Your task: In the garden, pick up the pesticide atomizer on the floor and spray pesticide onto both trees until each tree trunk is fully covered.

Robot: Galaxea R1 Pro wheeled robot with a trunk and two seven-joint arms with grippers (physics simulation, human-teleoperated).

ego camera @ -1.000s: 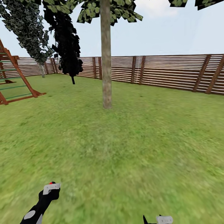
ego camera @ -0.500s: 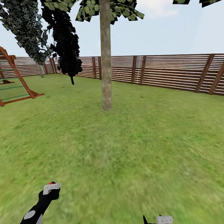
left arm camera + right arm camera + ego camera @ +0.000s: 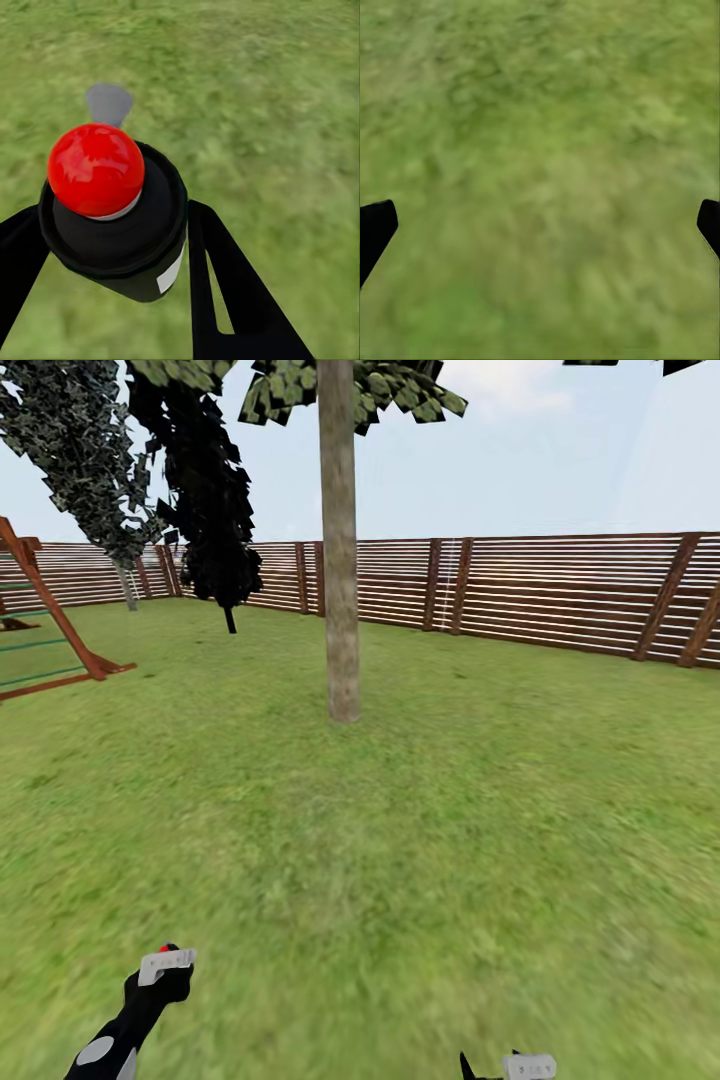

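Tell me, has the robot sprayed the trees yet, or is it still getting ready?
Not yet. Picking up looks done: the left gripper holds the black atomizer with its red top, fingers either side. The right gripper is open over grass. The nearest tree trunk stands well ahead, with no white specks visible on it. Left to do: get close and spray both trunks.

The head view looks forward and slightly down over the lawn point(image 3: 400, 840) toward a trunk point(image 3: 341, 560) and the fence point(image 3: 560, 595) — a wide, distant view. Both wrist views point down at grass from close up — the left past a held atomizer point(image 3: 112, 210), the right at bare turf point(image 3: 547, 165). All three share the lawn.
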